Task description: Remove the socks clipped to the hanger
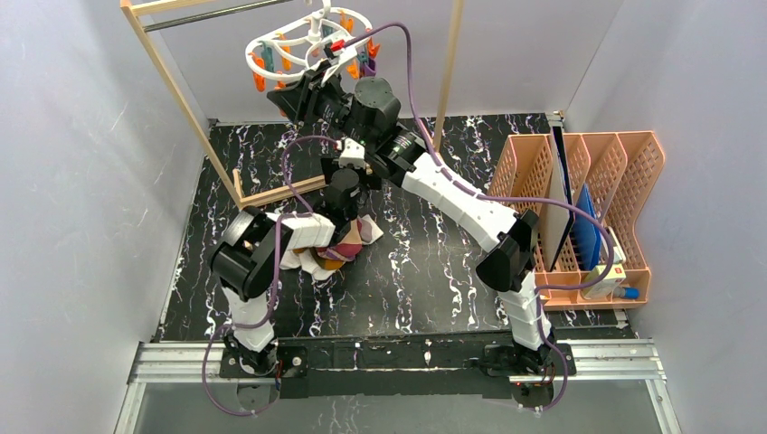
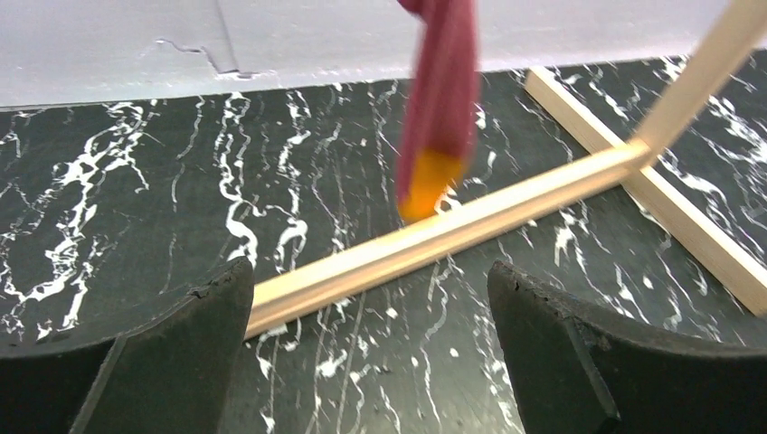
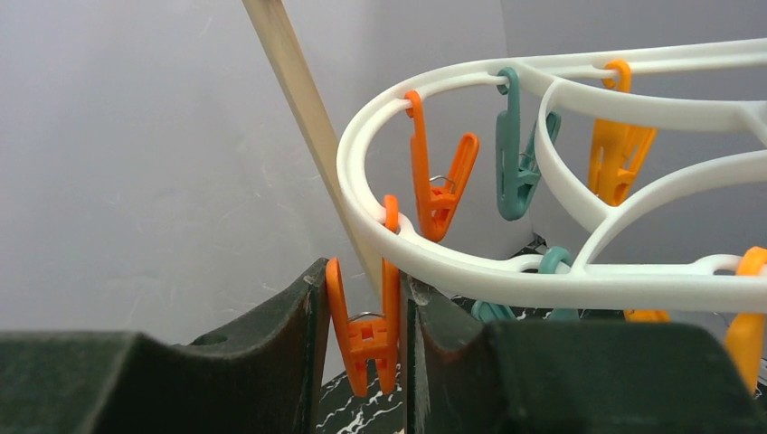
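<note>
— What sits nearest?
— The left gripper [image 2: 366,280], low over the black, white-veined marble-pattern table top [image 1: 434,271]. Its jaws are spread as wide as they go and hold nothing. In the overhead view, left of centre, a loose heap of white and striped fabric socks [image 1: 339,246] lies under that arm.
— And just past those jaws?
— A maroon fabric sock with an orange toe [image 2: 439,108] dangles in the upper middle of the left wrist view, blurred. Its toe overlaps the floor bar of the pale wooden frame [image 2: 434,237] in the picture. Its top runs out of frame, so I cannot tell whether anything clips it.
— How would it handle?
— Light and limp, I'd judge; it will drape over a finger. It is best pinched across the mid-leg, then drawn down once it is released. A hard tug would only set whatever holds it swinging.
— Farther up?
— The right gripper [image 3: 364,289] is closed on an orange plastic peg [image 3: 362,339], squeezing its arms. It sits right under the rim of the white plastic oval double-ring hanger [image 3: 470,267], at the top centre of the overhead view. The other orange and teal pegs [image 3: 516,172] in the right wrist view hang empty.
— The room?
— The table is flat and hard. A peach plastic file rack [image 1: 624,163] stands at the right edge, with plain pale walls [image 1: 81,181] behind and beside.
</note>
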Controlling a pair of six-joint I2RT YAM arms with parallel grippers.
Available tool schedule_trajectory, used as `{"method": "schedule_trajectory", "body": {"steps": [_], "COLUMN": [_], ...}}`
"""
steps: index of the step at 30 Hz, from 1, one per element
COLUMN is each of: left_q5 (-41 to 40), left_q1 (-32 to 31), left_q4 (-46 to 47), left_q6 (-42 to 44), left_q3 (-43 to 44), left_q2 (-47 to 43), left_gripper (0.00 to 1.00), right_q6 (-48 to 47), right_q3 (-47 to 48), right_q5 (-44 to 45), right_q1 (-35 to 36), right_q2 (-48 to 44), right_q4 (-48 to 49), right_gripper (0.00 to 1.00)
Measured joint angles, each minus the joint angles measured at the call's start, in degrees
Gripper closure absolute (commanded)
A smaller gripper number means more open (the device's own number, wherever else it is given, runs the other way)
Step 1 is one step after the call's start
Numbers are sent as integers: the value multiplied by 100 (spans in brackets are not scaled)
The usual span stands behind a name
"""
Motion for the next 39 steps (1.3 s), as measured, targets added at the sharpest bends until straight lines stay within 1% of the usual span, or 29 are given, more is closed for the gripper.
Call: {"method": "schedule_trajectory", "body": {"steps": [5, 8, 13, 18, 20, 21, 24, 25, 26, 27, 28, 29, 30, 31, 35, 39], "left_q5": [-31, 160, 732, 1373, 1580, 1641, 1784, 1805, 1816, 1808, 1794, 1755, 1716, 1672, 1563, 1558], "left_q1": [286, 446, 625, 640, 638, 638, 638, 638, 638, 638, 640, 640, 640, 640, 656, 662], "left_q4": [317, 455, 553, 586, 581, 584, 590, 586, 586, 581, 581, 590, 590, 584, 581, 577], "left_q6": [-87, -225, -542, -872, -973, -1001, -1104, -1108, -1126, -1141, -1143, -1095, -1073, -1051, -994, -977], "left_q3": [396, 737, 1381, 2002, 2277, 2400, 2758, 2817, 2855, 2868, 2874, 2885, 2885, 2885, 2813, 2350], "left_q2": [470, 820, 1423, 1974, 2181, 2269, 2503, 2546, 2568, 2570, 2570, 2570, 2570, 2570, 2533, 2267], "left_gripper": [2, 2, 2, 2, 7, 12, 48, 68, 84, 95, 100, 100, 100, 100, 100, 100], "right_q6": [0, 0, 0, 0, -2, -2, 0, 0, -2, 0, -2, 0, -186, -275, -118, -59], "right_q3": [0, -2, -2, -2, -2, -2, -2, -2, -2, -2, -2, -2, -2, -2, -2, -4], "right_q5": [-2, 0, 0, -4, -17, -20, -24, -24, -24, -26, -26, -31, -61, -61, -61, -66], "right_q1": [0, -2, -2, -50, -61, -66, -96, -103, -107, -120, -131, -138, -142, -151, -160, -157], "right_q2": [55, 72, 72, 83, 107, 129, 203, 227, 247, 267, 280, 284, 284, 284, 286, 286], "right_q4": [-2, -13, -11, -11, -7, -7, -7, -9, -11, -15, -17, -17, -81, -127, -142, -136], "right_gripper": [97, 97, 97, 97, 97, 97, 97, 97, 97, 97, 48, 91, 97, 97, 98, 96]}}
